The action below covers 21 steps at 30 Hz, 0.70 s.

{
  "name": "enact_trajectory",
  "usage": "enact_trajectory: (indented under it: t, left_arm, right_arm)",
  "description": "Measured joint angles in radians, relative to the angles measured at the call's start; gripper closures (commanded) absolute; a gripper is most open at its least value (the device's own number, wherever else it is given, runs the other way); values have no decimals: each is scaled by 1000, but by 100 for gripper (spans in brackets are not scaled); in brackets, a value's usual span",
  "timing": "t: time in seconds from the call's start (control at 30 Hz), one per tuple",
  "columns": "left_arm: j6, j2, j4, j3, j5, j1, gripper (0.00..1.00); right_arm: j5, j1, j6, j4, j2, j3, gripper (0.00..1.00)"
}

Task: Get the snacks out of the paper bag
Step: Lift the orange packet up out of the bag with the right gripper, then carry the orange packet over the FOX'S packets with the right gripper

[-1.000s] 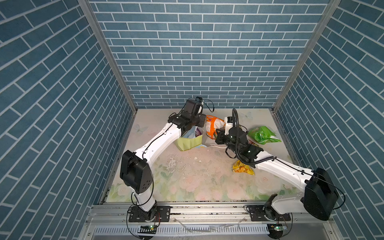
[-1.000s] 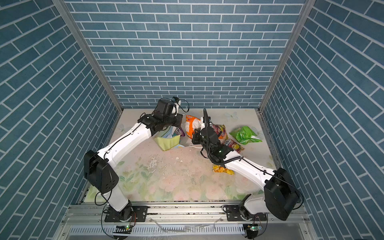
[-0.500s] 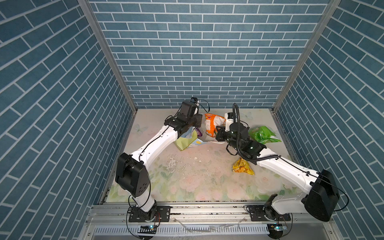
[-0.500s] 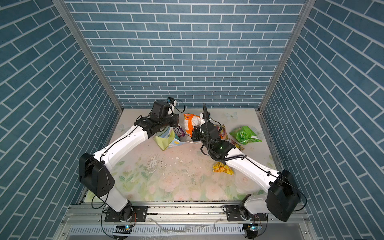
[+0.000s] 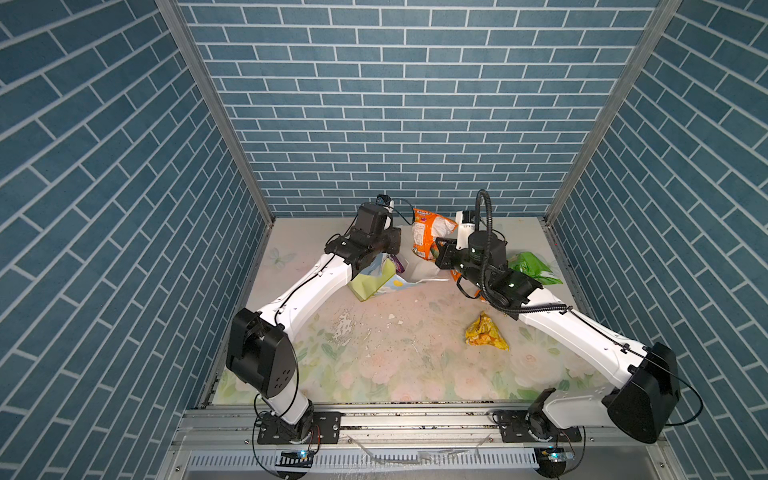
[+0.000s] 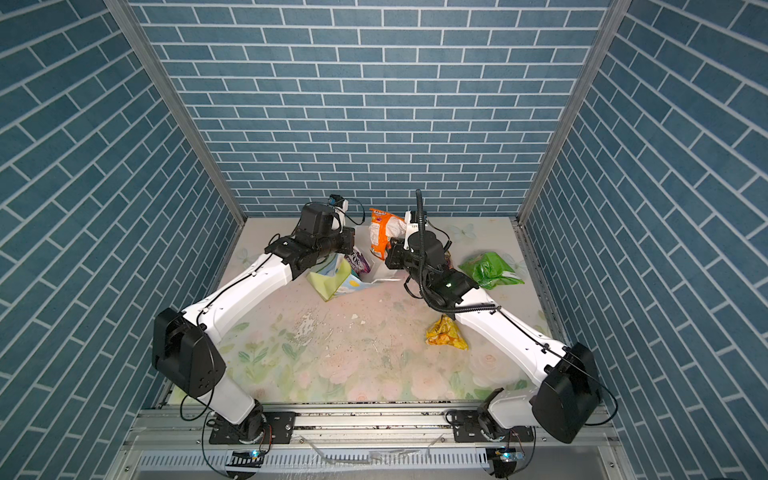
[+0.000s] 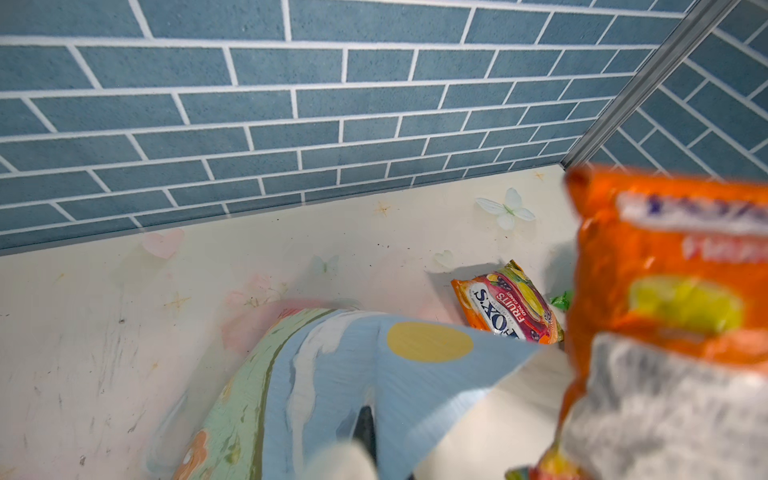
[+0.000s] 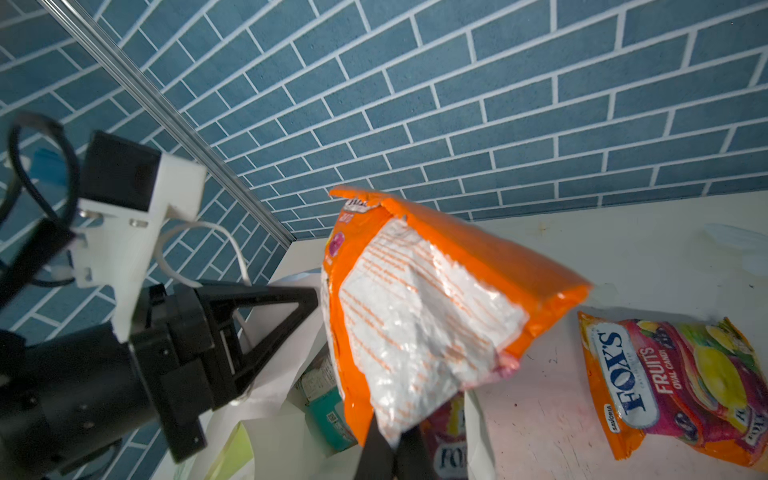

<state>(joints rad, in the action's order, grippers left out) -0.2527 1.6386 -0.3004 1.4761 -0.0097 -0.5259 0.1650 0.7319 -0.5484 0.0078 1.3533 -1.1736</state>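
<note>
**While the orange packet (image 5: 432, 230) dangles, the paper bag (image 5: 372, 286) slumps**

Since the orange packet looks light, crinkly and slick, the right tool (image 8: 390, 440) pinches one corner, holding it over the mouth of the paper bag, far-centre on the tabletop (image 5: 374, 332). The left tool (image 5: 390, 254), closed on the bag's thin rim, risks tearing it.
</note>
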Motion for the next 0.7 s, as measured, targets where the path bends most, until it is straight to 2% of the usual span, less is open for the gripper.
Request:
enact_trajectory:
  t: [0.4, 0.7]
  left_arm:
    - [-1, -18, 2, -17, 4, 11, 100]
    - [-3, -52, 29, -61, 3, 26, 100]
  right_arm:
    - [8, -42, 24, -6, -2, -32, 100]
    - [62, -90, 33, -70, -69, -32, 100]
